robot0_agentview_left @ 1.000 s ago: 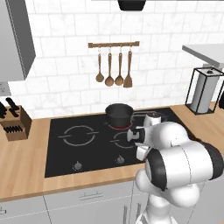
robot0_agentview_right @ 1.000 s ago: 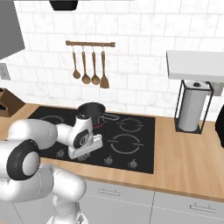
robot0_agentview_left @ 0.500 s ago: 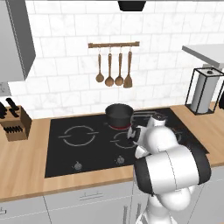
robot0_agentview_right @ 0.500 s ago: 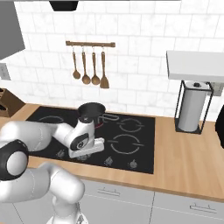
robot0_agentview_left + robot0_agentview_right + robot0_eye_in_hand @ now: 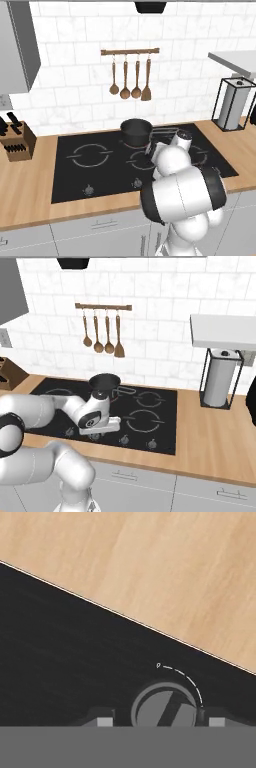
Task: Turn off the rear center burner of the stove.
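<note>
pincer point(image 5: 158, 722) spread astride a knob point(image 5: 165, 704) on the stove point(image 5: 100, 170), not pinching; it is already turned off.

White arm point(image 5: 60, 406) bends low over the stove point(image 5: 155, 421).

The stove point(image 5: 100, 175) is glossy black glass, its round zones traced in thin grey lines. The saucepan point(image 5: 135, 132) is dark charcoal. The counter point(image 5: 27, 190) is pale wood grain. The knob point(image 5: 165, 708) is grey with a dark bar, under a white dashed arc. The wall tiles point(image 5: 75, 65) are white with faint marbling
</note>
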